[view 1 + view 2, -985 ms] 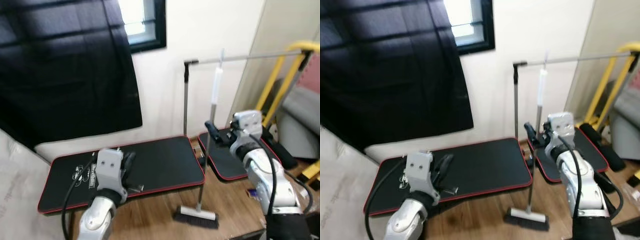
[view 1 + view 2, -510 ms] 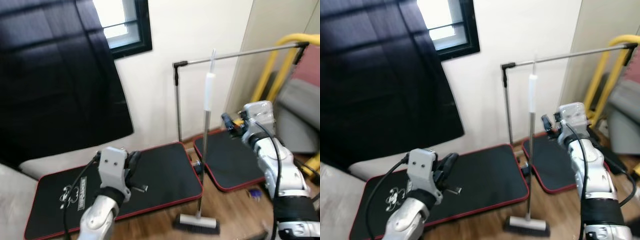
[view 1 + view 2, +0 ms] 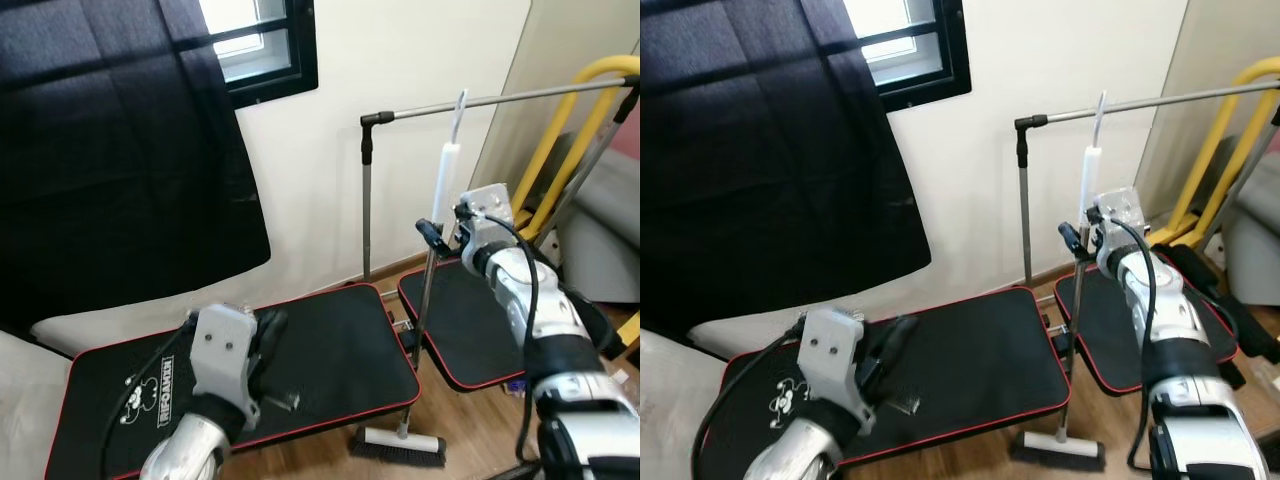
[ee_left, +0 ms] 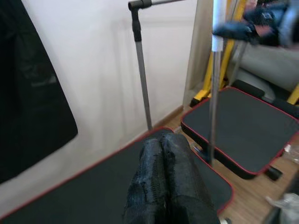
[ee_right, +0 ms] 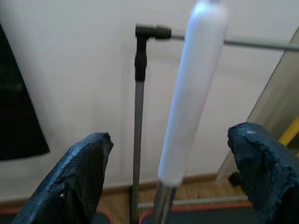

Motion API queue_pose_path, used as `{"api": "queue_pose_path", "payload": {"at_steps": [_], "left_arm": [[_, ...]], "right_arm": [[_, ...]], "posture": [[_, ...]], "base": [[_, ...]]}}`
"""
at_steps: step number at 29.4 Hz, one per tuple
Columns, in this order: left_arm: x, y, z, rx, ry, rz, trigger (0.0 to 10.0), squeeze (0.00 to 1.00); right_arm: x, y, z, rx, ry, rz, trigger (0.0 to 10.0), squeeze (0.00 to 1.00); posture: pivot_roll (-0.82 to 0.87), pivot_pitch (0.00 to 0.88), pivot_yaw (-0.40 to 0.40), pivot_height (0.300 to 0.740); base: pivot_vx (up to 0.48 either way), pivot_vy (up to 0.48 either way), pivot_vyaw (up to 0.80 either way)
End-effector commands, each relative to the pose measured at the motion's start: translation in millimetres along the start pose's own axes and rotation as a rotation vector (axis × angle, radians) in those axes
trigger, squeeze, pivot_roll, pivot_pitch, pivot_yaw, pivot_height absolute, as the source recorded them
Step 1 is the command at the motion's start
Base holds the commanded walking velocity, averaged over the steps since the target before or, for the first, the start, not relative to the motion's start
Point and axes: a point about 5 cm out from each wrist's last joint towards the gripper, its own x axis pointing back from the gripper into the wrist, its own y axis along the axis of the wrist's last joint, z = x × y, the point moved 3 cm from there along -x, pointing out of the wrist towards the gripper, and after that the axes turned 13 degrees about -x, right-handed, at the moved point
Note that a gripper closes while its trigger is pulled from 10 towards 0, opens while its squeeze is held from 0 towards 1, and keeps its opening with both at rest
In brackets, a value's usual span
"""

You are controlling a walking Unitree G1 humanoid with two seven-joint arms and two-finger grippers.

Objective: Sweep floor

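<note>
Black red-edged mats (image 3: 330, 340) and metal rack (image 3: 368, 190) crowd broom (image 3: 428, 300).

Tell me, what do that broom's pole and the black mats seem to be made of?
The broom pole looks like bare metal: thin, grey, faintly shiny, with a matte white sleeve, probably plastic or foam, near the top. The black mats look like soft padding with a dull surface and red piping along the edges.

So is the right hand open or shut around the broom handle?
Open: the right hand has its black fingers spread either side of the white-gripped broom handle.
</note>
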Motion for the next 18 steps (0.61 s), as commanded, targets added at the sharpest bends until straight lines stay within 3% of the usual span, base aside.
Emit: {"api": "queue_pose_path", "payload": {"at_steps": [1, 4, 5, 6, 10, 18], "left_arm": [[7.0, 6.1, -2.5, 0.010, -0.011, 0.006, 10.0, 0.00], [11.6, 9.9, -4.0, 0.018, -0.011, 0.008, 10.0, 0.00], [23.8, 19.0, -9.3, 0.017, -0.027, 0.014, 10.0, 0.00], [23.8, 19.0, -9.3, 0.017, -0.027, 0.014, 10.0, 0.00], [37.3, 28.3, -13.1, 0.029, -0.031, 0.018, 10.0, 0.00], [48.3, 34.3, -19.9, 0.052, -0.018, -0.005, 10.0, 0.00]], "right_arm": [[-3.4, -3.8, 5.3, -0.025, 0.022, 0.008, 10.0, 0.00], [-7.3, -1.7, 10.6, -0.021, 0.040, 0.005, 10.0, 0.00], [-15.1, 8.2, 11.8, -0.013, 0.031, -0.016, 10.0, 0.00], [-15.1, 8.2, 11.8, -0.013, 0.031, -0.016, 10.0, 0.00], [-21.8, 31.3, 1.4, -0.035, -0.035, -0.076, 10.0, 0.00], [-28.7, 63.7, -2.7, -0.071, -0.084, -0.164, 10.0, 0.00]], "posture": [[-0.07, 0.175, 0.010, 0.740], [-0.06, 0.195, 0.012, 0.740], [-0.03, 0.248, 0.010, 0.740], [-0.03, 0.248, 0.010, 0.740], [0.00, 0.292, 0.012, 0.740], [0.03, 0.347, 0.018, 0.740]], "base": [[0.000, 0.000, 0.00], [0.000, 0.000, 0.00], [0.000, 0.000, 0.00], [0.000, 0.000, 0.00], [0.000, 0.000, 0.00], [0.000, 0.000, 0.00]]}}
